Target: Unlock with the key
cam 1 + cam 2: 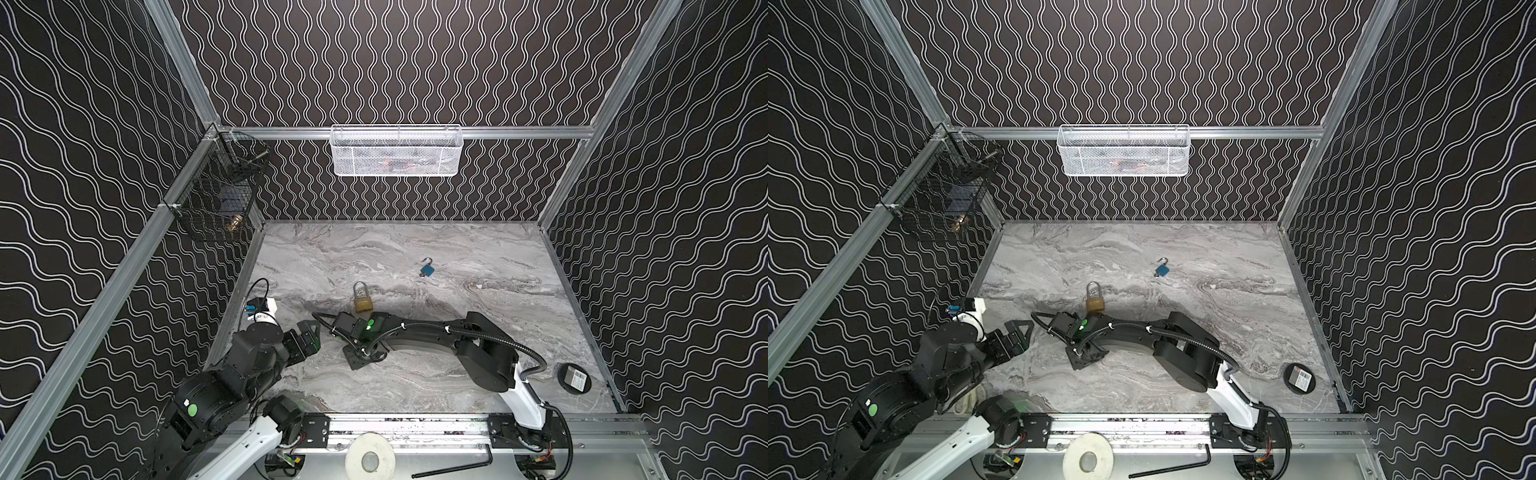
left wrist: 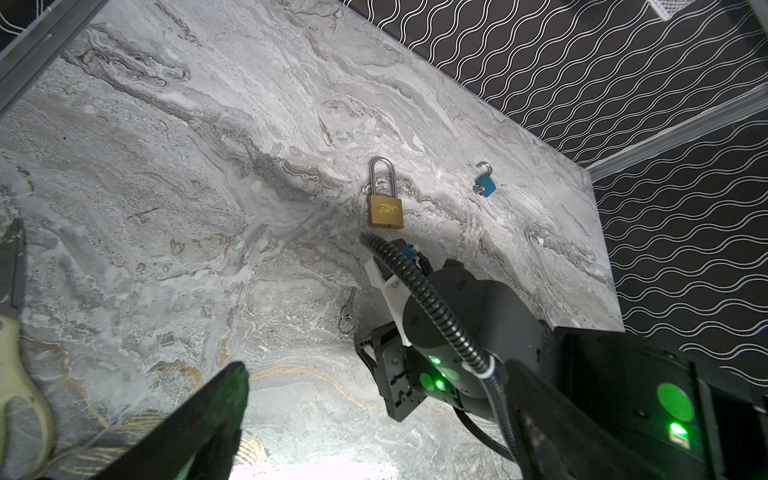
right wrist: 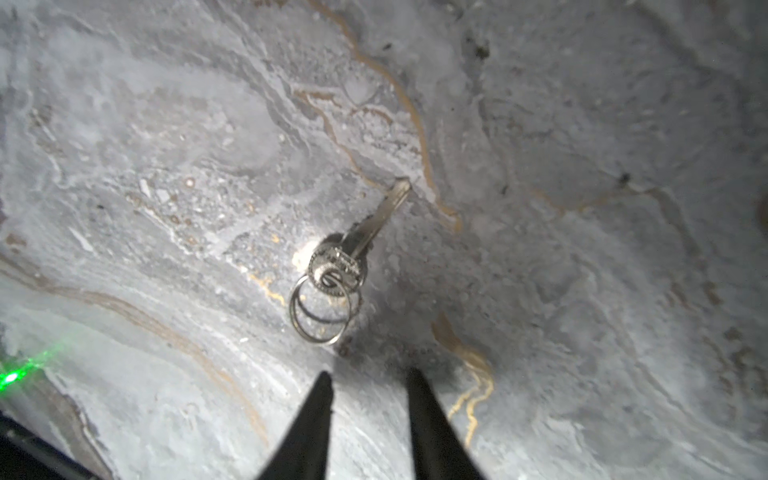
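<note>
Right gripper [image 3: 371,380]: Its 2 black tips point down at the table [image 3: 166,124]. They stand apart, and nothing is in the gap between them.
Key [image 3: 358,243]: It lies flat on the table just past the tips and does not touch them. Nothing holds it.
Which way the key lies: The ring [image 3: 320,313] end is closest to the tips. The thin blade points away from them at a slant. So the key's long way runs out from the jaws, not across the gap.
Next move, my guess: The jaws must slide forward a little and go down, so the round head sits in the gap. Then they can pinch it by its 2 edges. A flat key is hard to get under, so it may slip.
Nearer arm: The right arm is nearer, as its gripper hangs right by the key. In both top views the key hides under that arm's wrist.
Left gripper [image 1: 309,334]: It waits off to the side with its jaws spread wide, and it is empty.
Brass padlock [image 1: 363,303]: It lies flat just past the right wrist. Its loop points at the back wall and looks shut. Its bottom end faces the arms.
Blue padlock [image 1: 427,270]: It is small and lies farther back, apart from the brass one. I cannot tell which lock the key fits.
Job so far: Only the start, I think, since the key is not picked up yet.
</note>
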You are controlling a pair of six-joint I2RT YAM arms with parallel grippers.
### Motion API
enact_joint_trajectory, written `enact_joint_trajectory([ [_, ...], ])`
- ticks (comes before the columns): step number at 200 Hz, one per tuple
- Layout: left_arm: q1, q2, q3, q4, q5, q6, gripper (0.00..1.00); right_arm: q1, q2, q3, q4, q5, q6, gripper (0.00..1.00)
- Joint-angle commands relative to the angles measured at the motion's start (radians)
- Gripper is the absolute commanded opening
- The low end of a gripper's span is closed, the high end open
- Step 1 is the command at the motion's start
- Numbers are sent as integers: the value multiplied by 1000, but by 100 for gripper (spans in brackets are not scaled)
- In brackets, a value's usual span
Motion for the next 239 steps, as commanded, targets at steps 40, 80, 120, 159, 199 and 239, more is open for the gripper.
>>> enact_joint_trajectory([
  [40,1,-4,5,17,-9,19,97,-57,-122,-230,361,-341,129,36],
  [80,1,-14,5,7,-14,23,97,-100,-184,-434,658,-491,296,36],
  [120,1,-19,6,3,-20,24,97,-117,-173,-511,827,-554,400,35],
  [159,1,-27,11,-7,-27,26,97,-126,-183,-531,811,-484,427,35],
  [199,1,-23,21,-1,-17,30,97,-137,-169,-536,815,-454,447,33],
  [239,1,-10,32,3,-16,43,97,-140,-136,-521,849,-468,468,32],
])
